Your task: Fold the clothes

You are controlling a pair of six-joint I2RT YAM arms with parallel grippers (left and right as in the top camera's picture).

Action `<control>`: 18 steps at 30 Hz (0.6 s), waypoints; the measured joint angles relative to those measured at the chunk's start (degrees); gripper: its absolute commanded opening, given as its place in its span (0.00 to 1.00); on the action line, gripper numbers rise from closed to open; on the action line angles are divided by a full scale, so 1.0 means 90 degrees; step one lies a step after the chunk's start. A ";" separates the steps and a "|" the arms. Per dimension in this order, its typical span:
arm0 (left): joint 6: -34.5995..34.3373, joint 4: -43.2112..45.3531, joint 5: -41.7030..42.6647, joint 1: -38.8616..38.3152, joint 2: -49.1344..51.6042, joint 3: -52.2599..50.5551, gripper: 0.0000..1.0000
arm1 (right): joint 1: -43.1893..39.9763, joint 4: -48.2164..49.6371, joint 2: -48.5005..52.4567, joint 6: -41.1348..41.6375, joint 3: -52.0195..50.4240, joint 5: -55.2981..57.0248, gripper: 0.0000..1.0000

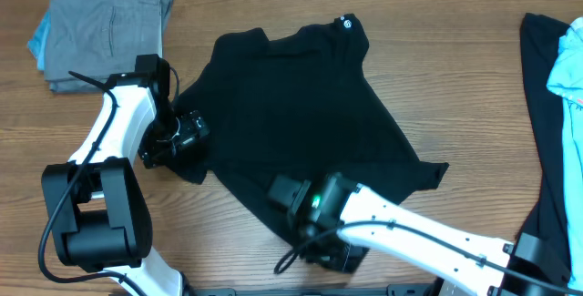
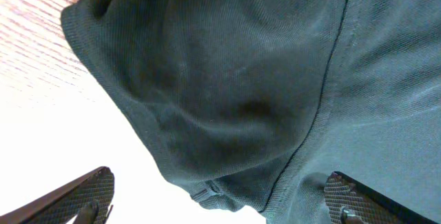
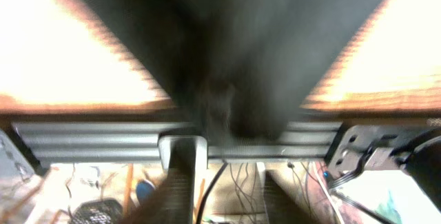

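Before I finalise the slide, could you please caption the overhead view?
A black shirt lies on a wooden table, left gripper at one side, right gripper at the near hem.

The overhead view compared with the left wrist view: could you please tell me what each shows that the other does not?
Only the overhead shows the whole black shirt spread out, its white logo, the grey clothes at far left, the light blue garment at the right edge, and the left arm and right arm. Only the left wrist shows the shirt's seam close up and the left gripper's ridged pads wide apart, fabric bulging ahead of them. Both share the shirt and the wooden table.
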 measured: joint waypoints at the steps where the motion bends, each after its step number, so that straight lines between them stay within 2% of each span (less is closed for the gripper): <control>1: 0.0000 -0.0005 -0.0019 0.0000 0.0000 0.0000 1.00 | 0.0126 -0.0019 0.0000 0.0068 0.0000 -0.0032 0.95; 5: 0.0000 0.0017 -0.0058 0.0017 0.0000 0.0000 1.00 | 0.0333 -0.0117 0.0000 0.0260 0.0000 -0.0092 0.98; 9: 0.0000 0.0039 -0.0172 0.0044 0.0000 0.0000 0.97 | -0.0051 -0.0078 -0.0136 0.0384 0.0000 0.0165 1.00; 15: 0.0044 -0.0347 -0.0211 0.0046 0.0000 0.0233 0.84 | -0.1749 0.0248 -0.1081 0.0034 0.0015 0.0867 0.94; 18: 0.0146 -0.0508 -0.0107 0.0039 0.0000 0.0617 0.78 | -0.2793 0.0566 -0.1326 -0.0515 0.0036 0.1022 0.86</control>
